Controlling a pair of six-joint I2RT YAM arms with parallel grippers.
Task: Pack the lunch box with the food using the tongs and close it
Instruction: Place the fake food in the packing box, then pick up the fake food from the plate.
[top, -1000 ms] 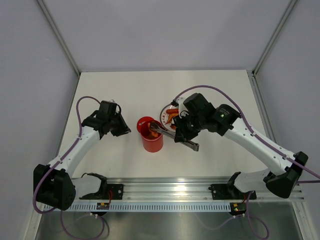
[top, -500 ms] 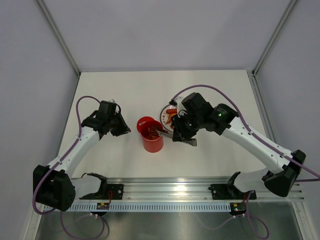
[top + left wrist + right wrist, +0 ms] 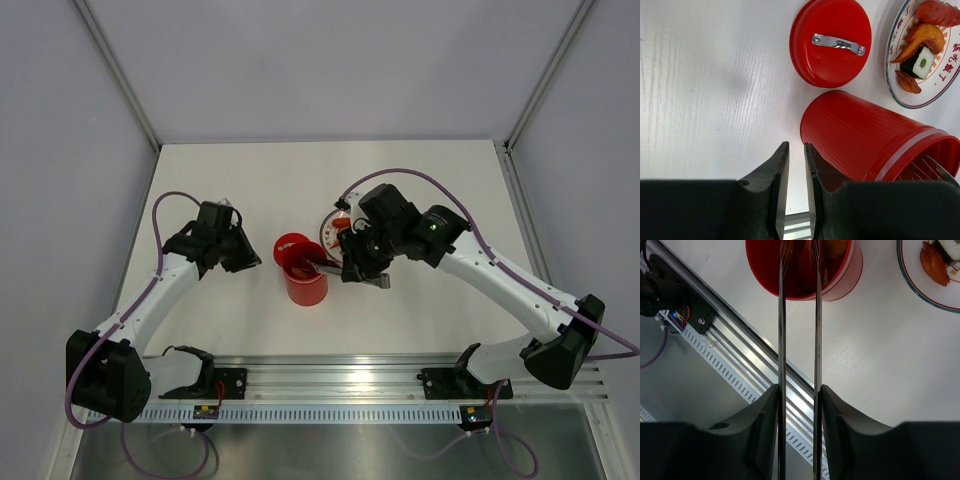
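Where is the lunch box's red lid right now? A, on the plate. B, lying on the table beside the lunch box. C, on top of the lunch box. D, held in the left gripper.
B: the left wrist view shows the lid lying flat on the table, handle up, next to the open lunch box.

A lab cell: grey panel walls (image 3: 330,60), aluminium rail (image 3: 340,378).

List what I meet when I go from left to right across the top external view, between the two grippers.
left gripper → lunch box → right gripper. The plate overlaps the right gripper, so I leave it out.
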